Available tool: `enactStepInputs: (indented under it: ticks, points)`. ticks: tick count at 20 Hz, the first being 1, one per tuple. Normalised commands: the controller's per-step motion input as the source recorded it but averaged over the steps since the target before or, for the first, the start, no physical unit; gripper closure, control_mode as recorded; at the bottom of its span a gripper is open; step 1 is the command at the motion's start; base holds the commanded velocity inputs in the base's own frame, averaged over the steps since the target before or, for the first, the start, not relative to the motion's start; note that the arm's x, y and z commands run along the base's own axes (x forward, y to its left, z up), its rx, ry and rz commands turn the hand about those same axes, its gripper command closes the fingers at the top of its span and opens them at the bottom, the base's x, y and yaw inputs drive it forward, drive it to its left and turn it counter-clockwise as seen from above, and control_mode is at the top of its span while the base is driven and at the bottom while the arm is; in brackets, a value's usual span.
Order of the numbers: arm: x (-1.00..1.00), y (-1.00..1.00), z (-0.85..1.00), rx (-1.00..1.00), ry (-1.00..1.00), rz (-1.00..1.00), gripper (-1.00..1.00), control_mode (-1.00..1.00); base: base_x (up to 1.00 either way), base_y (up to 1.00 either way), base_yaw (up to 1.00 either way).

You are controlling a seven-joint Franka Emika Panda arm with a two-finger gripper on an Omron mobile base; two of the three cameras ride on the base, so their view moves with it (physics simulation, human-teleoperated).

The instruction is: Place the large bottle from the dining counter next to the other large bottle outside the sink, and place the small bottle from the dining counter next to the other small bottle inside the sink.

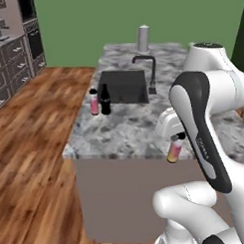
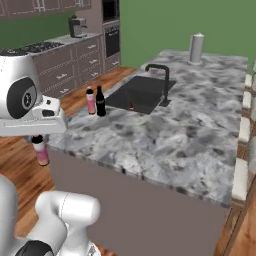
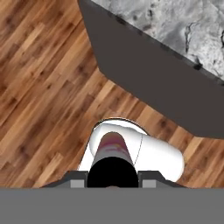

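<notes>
Gripper [image 3: 113, 178] pinches the small bottle [image 3: 112, 151] by its dark cap, one finger on each side. The bottle hangs straight down from the hand, over the wood floor [image 3: 39, 78].

Just ahead of the hand is the brown side of the dining counter [image 3: 148, 74]. Its marble edge sits a little above the bottle's foot, so the panel lies between the hand and the countertop.

Far ahead of the hand, on the marble beside the sink [image 1: 124, 86], the large bottle [image 1: 94, 101] stands upright, touching or almost touching the other large bottle [image 1: 105, 99]. Both are outside the basin, at its near corner. The black faucet [image 1: 150, 70] rises on the right side of the basin. Beyond it, at the counter's far end, stands a pale grey cylinder [image 1: 143, 38].

In the left base view the gripper [image 1: 179, 137] and the small bottle [image 1: 175, 150] sit half behind the arm's dark elbow. There the bottle's body fades from pink to yellow.

The right base view shows the gripper [image 2: 37, 138] under the white wrist. The small bottle [image 2: 41, 151] hangs clear of the dining counter [image 2: 165, 145], at the level of its side. This view also looks down into the sink [image 2: 137, 95], where the other small bottle [image 2: 131, 106] shows as a tiny red mark near the front wall. Past the basin are grey cabinets [image 2: 60, 70] and a coffee machine [image 2: 76, 27].
</notes>
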Motion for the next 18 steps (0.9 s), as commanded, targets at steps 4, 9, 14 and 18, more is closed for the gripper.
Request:
enactStepInputs:
  ticks: [4, 9, 14, 18]
  points:
    - [0.00, 0.00, 0.00, 0.00, 0.00, 0.00, 1.00, 1.00, 0.44, 1.00, -0.36]
    - [0.00, 0.00, 0.00, 0.00, 0.00, 0.00, 1.00, 1.00, 0.44, 1.00, -0.36]
    - [0.00, 0.00, 0.00, 0.00, 0.00, 0.00, 1.00, 1.00, 0.43, 1.00, -0.36]
    - [0.00, 0.00, 0.00, 0.00, 0.00, 0.00, 1.00, 1.00, 0.43, 1.00, -0.36]
